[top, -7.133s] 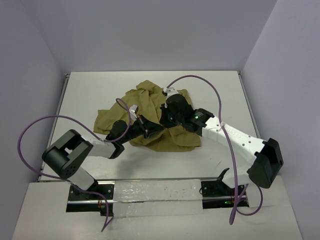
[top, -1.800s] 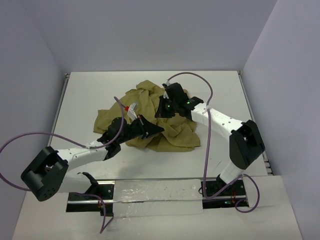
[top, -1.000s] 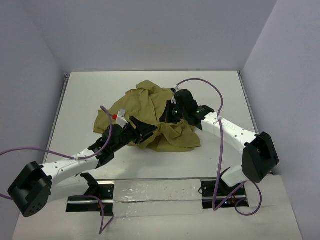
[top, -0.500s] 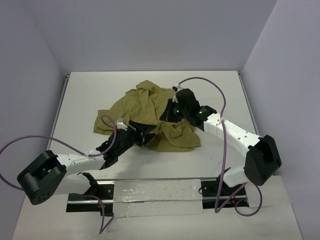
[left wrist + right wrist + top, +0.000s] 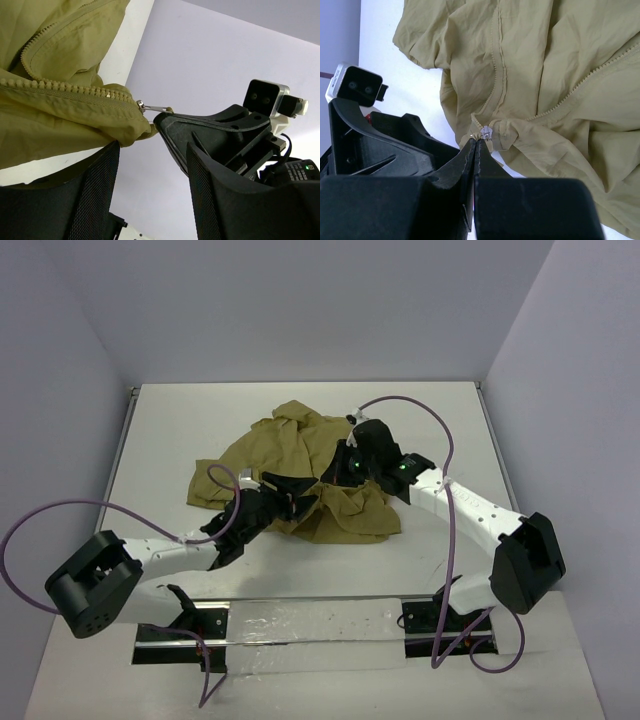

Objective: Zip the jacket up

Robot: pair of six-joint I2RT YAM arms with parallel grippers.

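Note:
The olive-tan jacket (image 5: pixel 290 440) lies crumpled mid-table, its zipper teeth (image 5: pixel 65 89) running toward a small metal zipper pull (image 5: pixel 152 107). My right gripper (image 5: pixel 476 141) is shut on that pull (image 5: pixel 484 132), lifting the hem corner slightly. It shows as a black wedge in the left wrist view, right gripper (image 5: pixel 220 127). My left gripper (image 5: pixel 152 150) stands open just below the hem, with nothing between its mesh pads (image 5: pixel 100 190). From above, the left gripper (image 5: pixel 310 498) faces the right gripper (image 5: pixel 332 476) at the jacket's front edge.
The white table (image 5: pixel 170 430) is bounded by grey walls on three sides. Purple cables (image 5: pixel 70 515) loop off both arms. A metal rail (image 5: pixel 310 625) with the arm bases runs along the near edge.
The left gripper has edged slightly left, still near the hem and the right gripper's tips. The right gripper stays shut on the pull, almost in place.

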